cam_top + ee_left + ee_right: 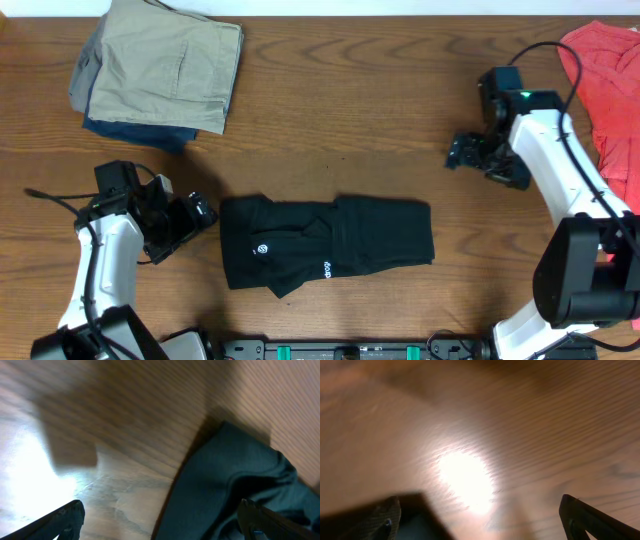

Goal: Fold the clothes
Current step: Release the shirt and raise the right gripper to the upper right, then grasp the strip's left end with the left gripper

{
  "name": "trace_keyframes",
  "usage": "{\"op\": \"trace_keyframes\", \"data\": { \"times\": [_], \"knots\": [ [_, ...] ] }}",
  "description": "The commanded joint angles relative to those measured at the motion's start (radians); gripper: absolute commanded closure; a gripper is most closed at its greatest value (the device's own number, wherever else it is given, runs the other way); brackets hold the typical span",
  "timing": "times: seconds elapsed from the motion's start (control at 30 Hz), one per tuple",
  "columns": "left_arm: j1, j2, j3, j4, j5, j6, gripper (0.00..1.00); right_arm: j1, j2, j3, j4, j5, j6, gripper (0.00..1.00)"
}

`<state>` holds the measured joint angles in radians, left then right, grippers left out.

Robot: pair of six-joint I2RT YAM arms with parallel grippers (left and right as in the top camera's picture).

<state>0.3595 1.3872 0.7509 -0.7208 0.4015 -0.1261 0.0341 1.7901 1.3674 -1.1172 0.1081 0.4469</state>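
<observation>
Down at the front of the table [330, 130], closest to the arm bases, the black T-shirt [330, 245] lay as a long, flattish bundle. Its long axis ran left-right along the wood grain. Soft matte fabric, a few lumpy creases through the middle, a couple of small white prints showing, and the bottom-left corner sagged out a bit uneven.

The left fingers [200, 222] sat just beside the shirt's left short end, spread wide with nothing between them. So the shirt lay directly to their right, end-on to them. The left wrist view was pretty smeared, so I honestly couldn't say if a tip was brushing the cloth or just short of it, but the dark edge of the fabric filled the right half of that view.

Further back and off to the right, the right fingers [462, 152] hung over bare wood, also wide apart and holding nothing, well clear of the shirt. My read was that the left arm was the obvious one for any next tuck or fold from that end.

At the far edge sat folded khaki trousers [165, 65] on top of a dark blue garment [140, 132], and a rumpled red garment [605, 80] in the far right corner.
</observation>
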Motion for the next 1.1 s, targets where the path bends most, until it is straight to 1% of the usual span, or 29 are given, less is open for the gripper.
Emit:
{"op": "trace_keyframes", "data": {
  "times": [0.0, 0.07, 0.2, 0.27, 0.5, 0.57, 0.7, 0.8, 0.9, 1.07],
  "knots": [
    [0.006, 0.047, 0.006, -0.005, 0.063, 0.078, 0.02, -0.060, -0.013, 0.013, 0.009, 0.042, 0.008, 0.01],
    [0.006, 0.082, 0.006, -0.006, 0.086, 0.091, 0.02, -0.089, -0.013, 0.013, 0.009, 0.018, 0.014, 0.01],
    [0.006, 0.163, 0.006, -0.006, 0.229, 0.188, 0.02, -0.122, -0.013, 0.013, 0.010, 0.004, 0.013, 0.01],
    [0.006, 0.198, 0.006, -0.005, 0.254, 0.217, 0.02, -0.126, -0.013, 0.013, 0.010, 0.004, 0.013, 0.01],
    [0.006, 0.289, 0.006, -0.006, 0.259, 0.252, 0.02, -0.125, -0.013, 0.013, 0.010, 0.004, 0.013, 0.01],
    [0.006, 0.315, 0.006, -0.008, 0.291, 0.278, 0.02, -0.125, -0.013, 0.013, 0.010, 0.004, 0.013, 0.01],
    [0.003, 0.353, 0.006, -0.041, 0.329, 0.283, 0.02, -0.125, -0.013, 0.013, 0.010, 0.004, 0.013, 0.01],
    [0.002, 0.358, 0.006, -0.092, 0.325, 0.283, 0.01, -0.125, -0.013, 0.013, 0.010, 0.004, 0.013, 0.01],
    [0.002, 0.358, 0.006, -0.140, 0.307, 0.283, 0.05, -0.125, -0.013, 0.013, 0.010, 0.004, 0.013, 0.01],
    [0.002, 0.358, 0.006, -0.182, 0.263, 0.283, 0.06, -0.125, -0.013, 0.013, 0.010, 0.004, 0.013, 0.01]
  ]
}}
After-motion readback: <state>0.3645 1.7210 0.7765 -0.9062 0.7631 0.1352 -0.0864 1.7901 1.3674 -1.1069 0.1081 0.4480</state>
